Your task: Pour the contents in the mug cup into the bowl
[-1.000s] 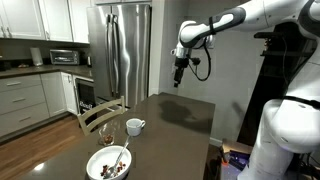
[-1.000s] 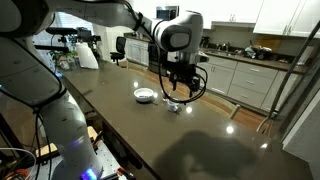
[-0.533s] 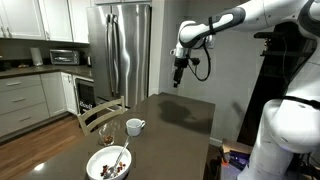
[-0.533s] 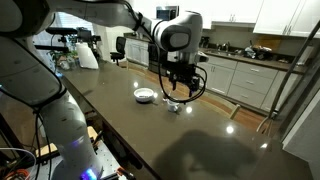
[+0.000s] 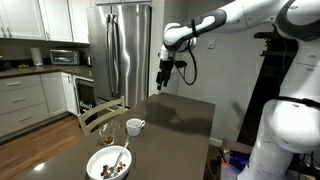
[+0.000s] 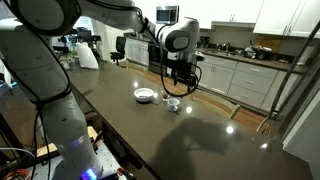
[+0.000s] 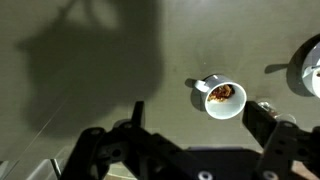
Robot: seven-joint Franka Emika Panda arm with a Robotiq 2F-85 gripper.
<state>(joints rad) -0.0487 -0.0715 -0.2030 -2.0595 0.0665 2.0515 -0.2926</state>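
Below, round white mug cup, glossy tabletop

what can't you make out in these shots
Bowl: wrist view, cut off by the right edge, inside mostly unseen there.
Contents in the mug cup: wrist view, reddish-brown bits too small to identify.
Utensil in the bowl: exterior view, too small to name.
Gripper: exterior view, fingers too small to judge; the wrist view shows them apart.
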